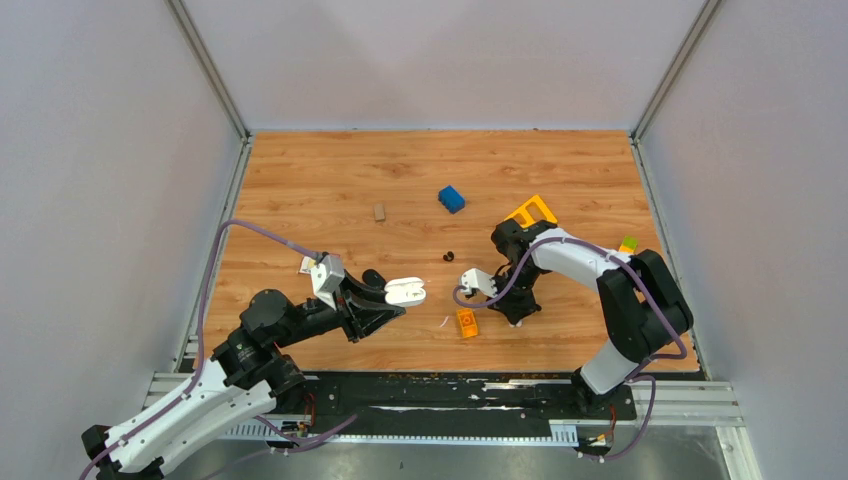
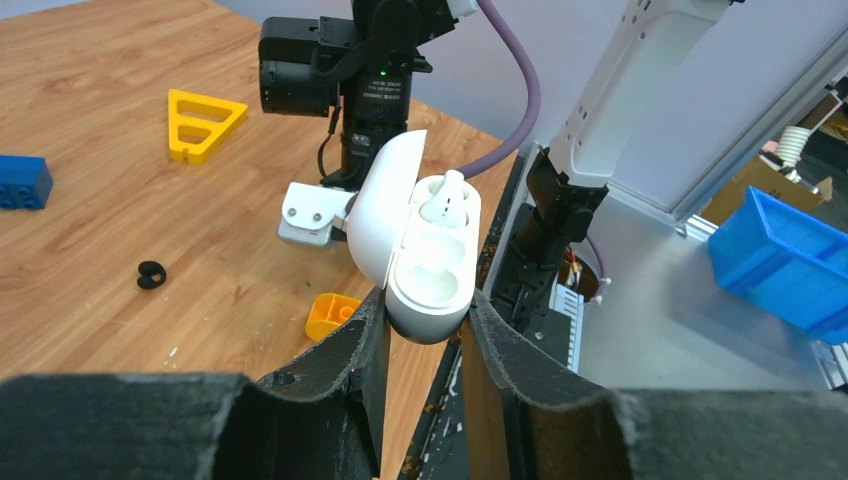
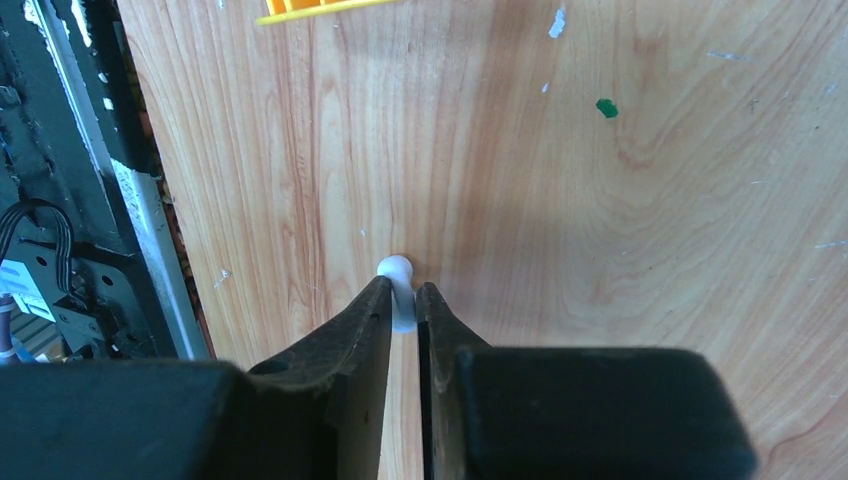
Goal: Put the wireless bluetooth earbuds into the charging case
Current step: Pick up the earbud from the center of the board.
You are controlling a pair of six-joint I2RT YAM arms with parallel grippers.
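We find the left fingers (image 2: pixel 372 330) clamped on the charging case (image 2: pixel 430 265), held above the bench (image 3: pixel 620 300). Its lid is back and its wells face up, apparently for loading. One earbud (image 2: pixel 443 200) sits stem-down. The right fingers (image 3: pixel 375 310) pinch the second earbud (image 3: pixel 397 270), long axis along them, rounded end benchward.

The white oval case (image 2: pixel 432 290), lid hinged open, is held tilted above the table (image 2: pixel 120 220), its base pinched in the left gripper (image 2: pixel 425 320). One white earbud (image 2: pixel 447 200) sits in its far socket. The second earbud (image 3: pixel 396 270), white tip showing, is clamped in the right gripper (image 3: pixel 403 292)
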